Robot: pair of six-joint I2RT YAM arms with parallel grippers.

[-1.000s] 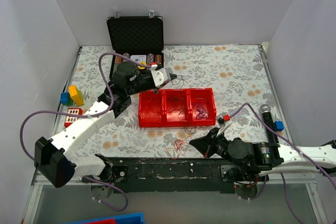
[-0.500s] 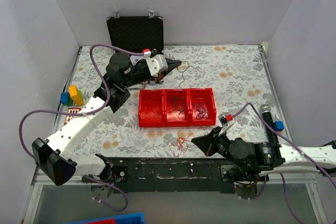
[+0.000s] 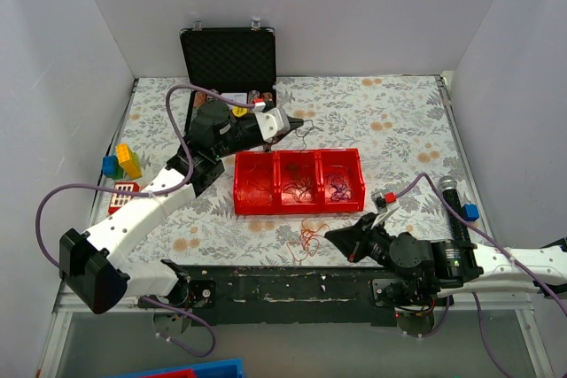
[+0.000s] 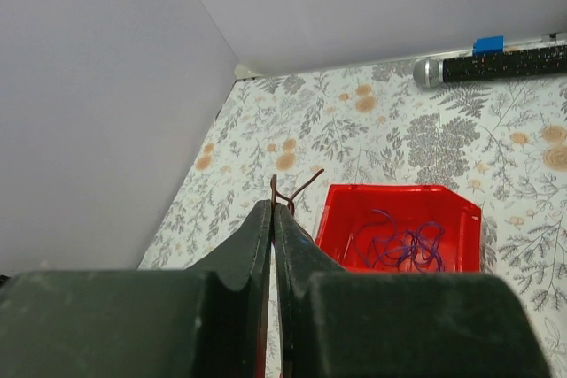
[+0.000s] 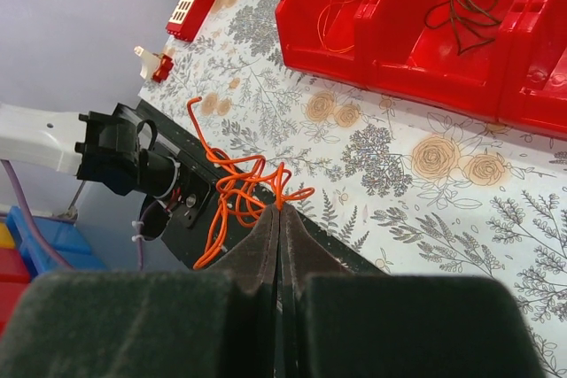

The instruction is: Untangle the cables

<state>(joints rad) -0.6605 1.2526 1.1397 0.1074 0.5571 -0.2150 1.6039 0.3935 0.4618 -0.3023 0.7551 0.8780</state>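
The left arm point(image 3: 133, 214) and right arm point(image 3: 523, 260) have white shells, black joints, thin purple cords point(image 3: 168, 112), small red tags point(image 3: 387, 196) and dark pointed fingers point(image 4: 239, 254).

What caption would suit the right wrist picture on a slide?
Right tool pinches a tangle of orange wires at the edge of the floral table, red bins beyond.

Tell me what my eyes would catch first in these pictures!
The bright red tray with three compartments sits in the middle of the flowery table, with thin wires curled in each part. Near the front edge, the right gripper is pinched shut on a tangle of orange wires. By the tray's far edge, the left gripper holds up one dark wire.
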